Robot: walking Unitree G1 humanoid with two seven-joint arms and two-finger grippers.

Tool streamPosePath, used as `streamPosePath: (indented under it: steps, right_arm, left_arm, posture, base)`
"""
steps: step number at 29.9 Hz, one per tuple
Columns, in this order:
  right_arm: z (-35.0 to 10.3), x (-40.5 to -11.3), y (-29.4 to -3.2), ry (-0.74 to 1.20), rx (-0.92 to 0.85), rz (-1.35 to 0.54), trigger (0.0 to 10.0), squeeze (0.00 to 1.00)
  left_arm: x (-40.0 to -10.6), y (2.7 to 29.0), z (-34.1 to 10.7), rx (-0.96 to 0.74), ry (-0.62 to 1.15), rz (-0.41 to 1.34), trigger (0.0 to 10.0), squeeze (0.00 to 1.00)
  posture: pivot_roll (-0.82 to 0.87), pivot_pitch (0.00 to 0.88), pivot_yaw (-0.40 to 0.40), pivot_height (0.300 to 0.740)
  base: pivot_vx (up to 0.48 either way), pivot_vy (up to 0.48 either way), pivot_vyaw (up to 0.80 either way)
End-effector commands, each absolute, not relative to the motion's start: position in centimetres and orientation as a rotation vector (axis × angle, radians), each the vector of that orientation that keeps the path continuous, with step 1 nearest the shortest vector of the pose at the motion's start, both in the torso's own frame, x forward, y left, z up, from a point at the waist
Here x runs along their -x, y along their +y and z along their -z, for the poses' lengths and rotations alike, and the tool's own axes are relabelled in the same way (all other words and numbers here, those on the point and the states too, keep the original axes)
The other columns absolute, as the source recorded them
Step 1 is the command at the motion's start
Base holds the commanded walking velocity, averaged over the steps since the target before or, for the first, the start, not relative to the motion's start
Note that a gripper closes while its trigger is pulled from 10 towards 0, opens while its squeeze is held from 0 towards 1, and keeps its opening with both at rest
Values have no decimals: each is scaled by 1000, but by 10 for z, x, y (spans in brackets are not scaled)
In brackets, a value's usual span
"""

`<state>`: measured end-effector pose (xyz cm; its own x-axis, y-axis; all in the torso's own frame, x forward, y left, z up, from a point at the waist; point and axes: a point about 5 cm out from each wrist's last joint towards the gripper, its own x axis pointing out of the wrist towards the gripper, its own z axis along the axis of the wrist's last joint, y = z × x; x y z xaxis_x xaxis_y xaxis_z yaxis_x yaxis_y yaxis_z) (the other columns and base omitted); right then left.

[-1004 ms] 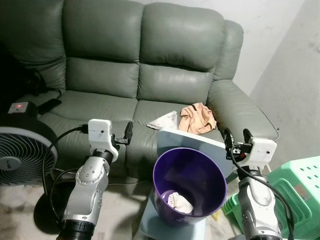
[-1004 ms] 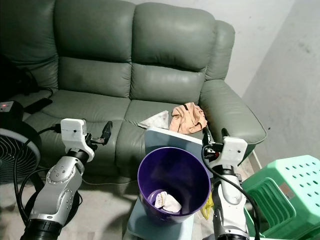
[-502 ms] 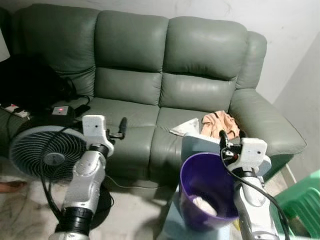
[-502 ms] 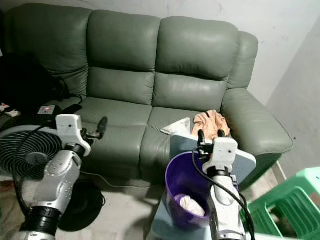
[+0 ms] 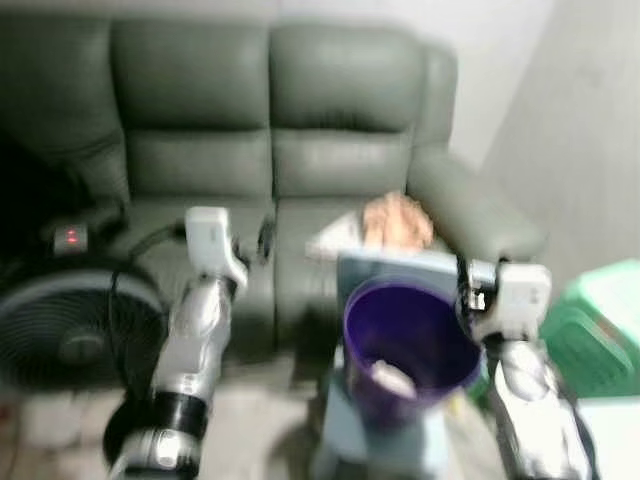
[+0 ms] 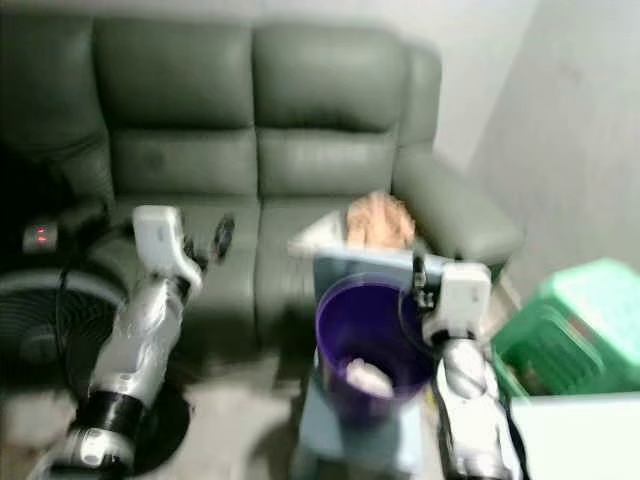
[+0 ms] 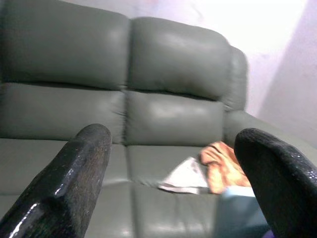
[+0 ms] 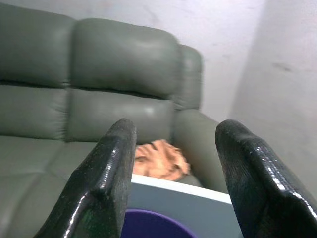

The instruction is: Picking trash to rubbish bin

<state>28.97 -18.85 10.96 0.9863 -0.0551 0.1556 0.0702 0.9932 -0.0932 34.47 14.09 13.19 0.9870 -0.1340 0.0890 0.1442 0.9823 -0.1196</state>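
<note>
Right gripper (image 8: 171, 173), fingers apart and empty, hovers near the purple bin (image 5: 410, 345); crumpled orange trash (image 8: 159, 159) lies beyond on the sofa (image 5: 250, 130). Left gripper (image 7: 173, 173) spread too.

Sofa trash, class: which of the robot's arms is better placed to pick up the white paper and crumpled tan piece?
Probably the right. The right gripper is open beside the purple bin, just before the tan piece and white paper; the left gripper hovers farther left.

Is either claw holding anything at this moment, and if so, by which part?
Nothing is held. The left claw and the right claw are both open, with nothing gripped between their fingers.
</note>
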Motion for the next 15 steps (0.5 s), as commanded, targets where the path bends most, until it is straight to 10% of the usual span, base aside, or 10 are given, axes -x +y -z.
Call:
streamPosePath:
  steps: [1,15]
  right_arm:
    - [-116,-297,-178,-163,105,12,10000,0]
    - [-111,-303,-176,-104,123,-26,10000,0]
  left_arm:
    - [-344,157,-132,110,-88,76,10000,0]
    - [-340,157,-123,77,-65,34,10000,0]
  posture:
    - [-49,0,-97,740]
    - [-12,0,-139,740]
  base:
    - [0,465,0]
    - [0,0,-588]
